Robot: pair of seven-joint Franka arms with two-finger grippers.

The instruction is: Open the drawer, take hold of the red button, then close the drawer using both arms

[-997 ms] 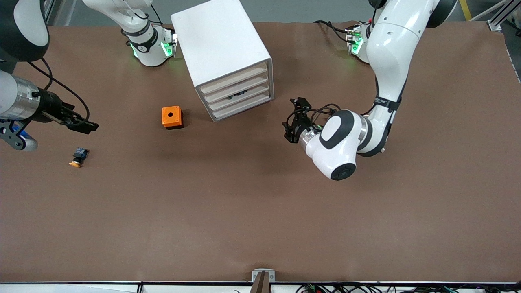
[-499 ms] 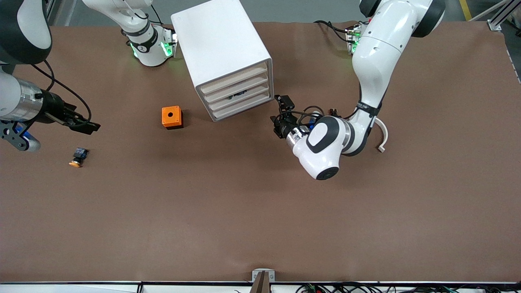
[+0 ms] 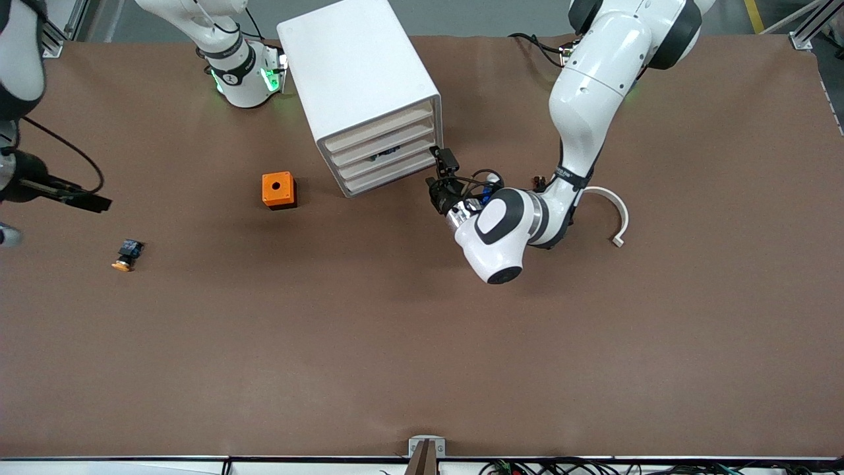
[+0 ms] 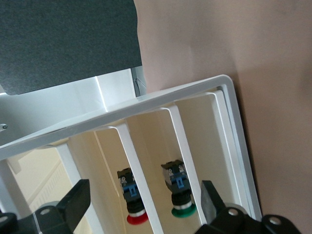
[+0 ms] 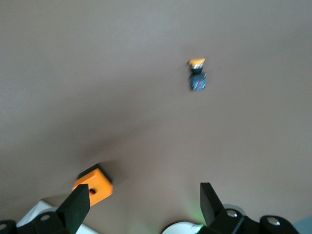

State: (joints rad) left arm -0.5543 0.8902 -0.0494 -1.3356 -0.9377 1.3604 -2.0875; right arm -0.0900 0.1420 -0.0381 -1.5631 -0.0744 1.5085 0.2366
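The white cabinet stands at the back of the table, with its stacked drawers shut. In the left wrist view the button, red-capped with a black-and-blue body, lies inside the cabinet between white dividers. A green-capped one lies beside it. My left gripper is open in front of the drawers, at the corner toward the left arm's end. Its fingers frame the two buttons, and the left gripper holds nothing. My right gripper is open and empty over the right arm's end of the table.
An orange box with a hole sits beside the cabinet toward the right arm's end. An orange-yellow-capped button lies nearer the front camera. A white curved piece lies toward the left arm's end.
My left arm has swung its gripper in toward the drawer fronts. The right gripper has drawn back toward the table's end. Both stayed open.
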